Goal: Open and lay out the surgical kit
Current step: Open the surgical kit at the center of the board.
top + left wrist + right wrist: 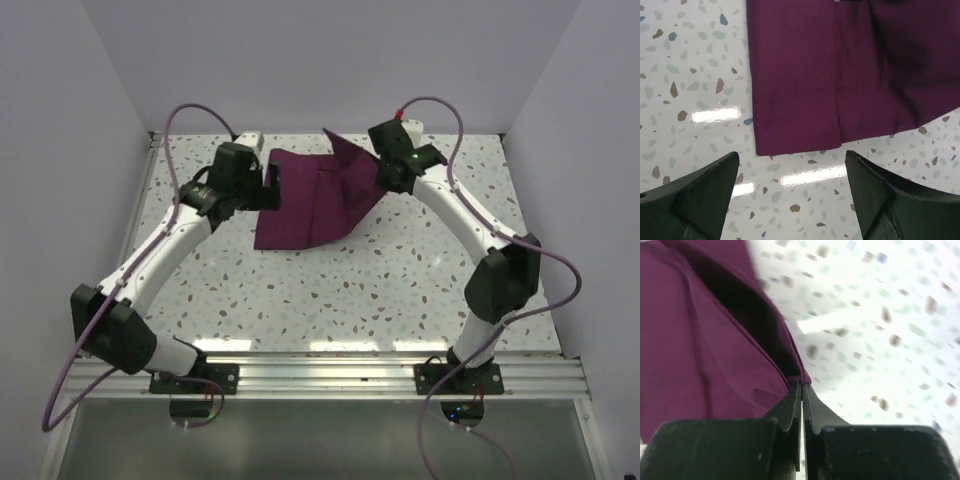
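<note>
The dark purple-maroon cloth wrap (pixel 310 200) lies folded at the back middle of the table. My right gripper (pixel 388 172) is shut on a corner of the cloth (pixel 801 374) and holds that flap lifted off the table. My left gripper (pixel 268 190) is open and empty at the cloth's left edge. In the left wrist view the cloth's near corner (pixel 790 100) lies just beyond my open left gripper (pixel 792 165). No steel tray, tweezers or scissors are in sight.
The speckled terrazzo tabletop (pixel 330 290) is bounded by white walls at the back and sides. A metal rail (pixel 330 372) runs along the near edge where the arm bases stand.
</note>
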